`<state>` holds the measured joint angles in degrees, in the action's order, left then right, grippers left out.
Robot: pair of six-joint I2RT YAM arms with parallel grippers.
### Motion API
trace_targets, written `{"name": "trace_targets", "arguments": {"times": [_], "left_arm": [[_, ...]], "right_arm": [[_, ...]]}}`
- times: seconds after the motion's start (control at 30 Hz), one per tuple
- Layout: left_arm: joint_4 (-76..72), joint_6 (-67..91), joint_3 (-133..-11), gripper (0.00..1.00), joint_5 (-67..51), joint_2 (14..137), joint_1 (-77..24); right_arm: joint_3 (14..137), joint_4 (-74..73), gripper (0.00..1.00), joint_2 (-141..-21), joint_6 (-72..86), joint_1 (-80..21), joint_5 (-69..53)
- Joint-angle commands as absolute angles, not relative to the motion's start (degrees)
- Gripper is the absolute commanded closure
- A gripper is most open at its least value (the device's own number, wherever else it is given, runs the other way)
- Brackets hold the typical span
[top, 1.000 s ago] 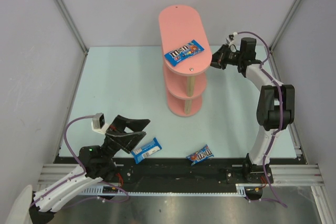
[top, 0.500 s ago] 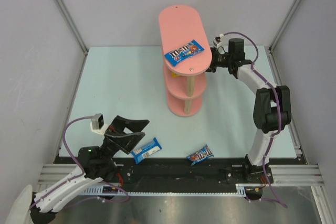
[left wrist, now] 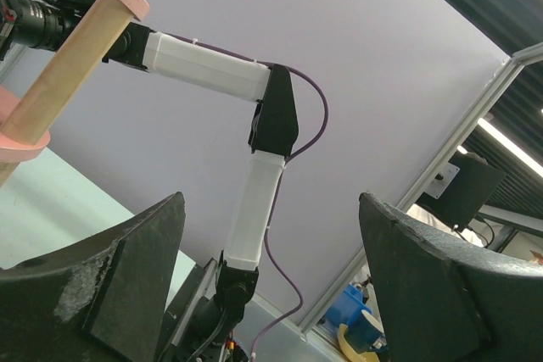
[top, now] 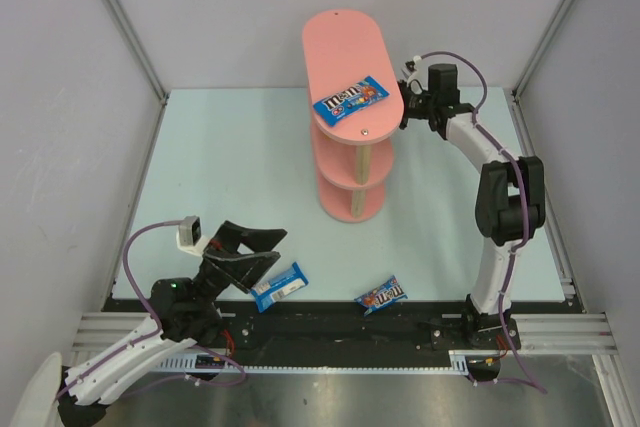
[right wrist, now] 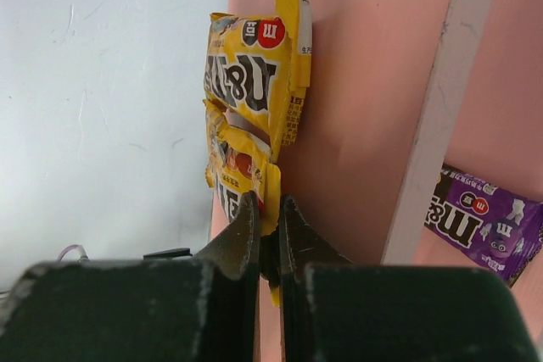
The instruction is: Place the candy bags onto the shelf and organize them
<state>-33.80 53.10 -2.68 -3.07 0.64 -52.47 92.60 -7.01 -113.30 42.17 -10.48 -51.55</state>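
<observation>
The pink shelf [top: 345, 42] stands at the table's far middle. A blue candy bag [top: 350, 99] lies on its top board. Two more blue bags [top: 278, 286] [top: 381, 295] lie near the front edge. My right gripper [top: 404, 113] reaches in at the shelf's right side. In the right wrist view it [right wrist: 270, 205] is shut on the lower edge of a yellow bag [right wrist: 236, 167], against the pink board [right wrist: 365, 82], with another yellow bag [right wrist: 253, 74] just beyond. A purple bag [right wrist: 479, 222] lies on a lower tier. My left gripper [top: 268, 249] is open and holds nothing, just left of the nearer blue bag.
A pale wooden post [right wrist: 441, 99] stands right of my right gripper's fingers. Metal frame uprights and grey walls close in the table on three sides. In the left wrist view the open left gripper [left wrist: 271, 201] points up past a shelf post [left wrist: 68, 65] at the right arm.
My right gripper has moved left, from beside the shelf to in under its top board. The left arm and the bags on the table have not moved.
</observation>
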Motion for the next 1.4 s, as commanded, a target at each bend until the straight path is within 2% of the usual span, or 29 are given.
{"name": "trace_targets", "arguments": {"times": [0.0,0.6,0.67,0.7,0.8,1.0,1.2,1.37], "left_arm": [[-33.8,53.3,4.9,0.12,-2.5,-1.6,-51.9],[-33.5,53.6,5.1,0.13,-3.0,-2.5,-51.9],[-33.4,53.6,4.9,0.13,-2.9,-2.5,-51.9],[-33.4,53.6,5.0,0.13,-2.9,-2.6,-51.9],[-33.1,53.6,5.0,0.13,-3.0,-2.8,-51.9],[-33.2,53.5,4.8,0.13,-2.9,-2.7,-51.9],[-33.2,53.6,4.8,0.13,-3.1,-2.8,-51.9],[-33.1,53.6,4.7,0.13,-3.3,-2.9,-51.9]], "right_arm": [[95.5,-7.6,1.0,-114.3,41.7,-11.0,-50.9],[90.4,-9.0,0.98,-110.1,39.1,-10.0,-53.5],[90.3,-8.6,0.92,-110.4,39.4,-10.1,-53.6],[90.3,-8.6,0.82,-110.4,39.4,-10.1,-53.6],[89.8,-8.4,0.66,-110.0,39.2,-10.1,-53.5],[88.9,-8.4,0.48,-108.2,38.8,-9.0,-52.9],[87.4,-8.5,0.41,-107.1,39.0,-6.8,-52.4],[86.1,-9.1,0.4,-106.4,38.5,-4.5,-51.5]]}}
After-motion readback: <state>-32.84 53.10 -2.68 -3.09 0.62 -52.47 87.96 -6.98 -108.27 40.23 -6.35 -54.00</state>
